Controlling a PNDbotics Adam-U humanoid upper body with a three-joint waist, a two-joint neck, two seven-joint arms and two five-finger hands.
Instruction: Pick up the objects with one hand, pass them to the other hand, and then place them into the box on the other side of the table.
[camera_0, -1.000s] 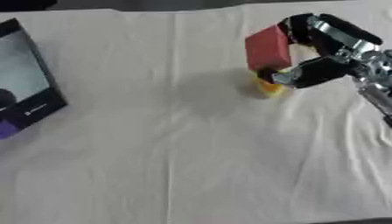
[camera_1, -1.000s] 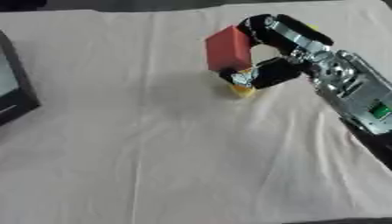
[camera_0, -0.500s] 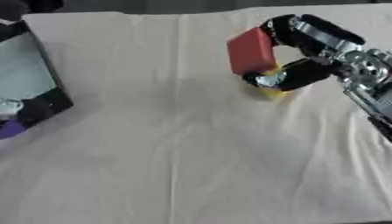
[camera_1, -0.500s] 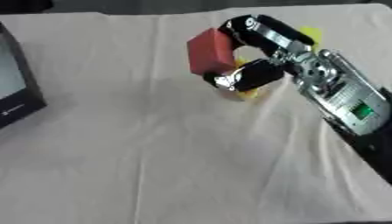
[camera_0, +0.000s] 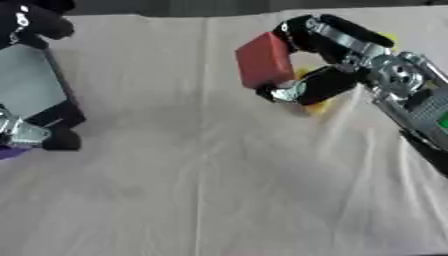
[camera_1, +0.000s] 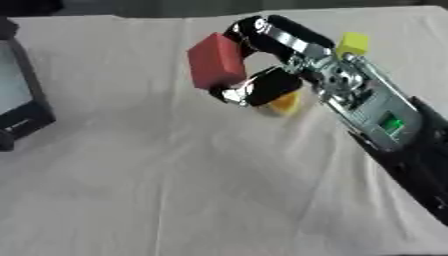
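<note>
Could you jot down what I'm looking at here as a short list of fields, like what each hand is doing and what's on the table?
Right hand: fingers and thumb pinch a red rectangular block, lifted above the table
Left hand: partly visible at the left edge by the box; fingers unclear
Box: black box with pale inside, left side
Other items: small yellow cube; orange piece behind the right hand
Surface: cream cloth

The right hand (camera_1: 262, 65) has black fingers, silver joints and a green-marked silver forearm.

Creased cream tablecloth (camera_0: 201, 165) across the whole table, a purple patch (camera_0: 10, 152) at its left edge
</note>
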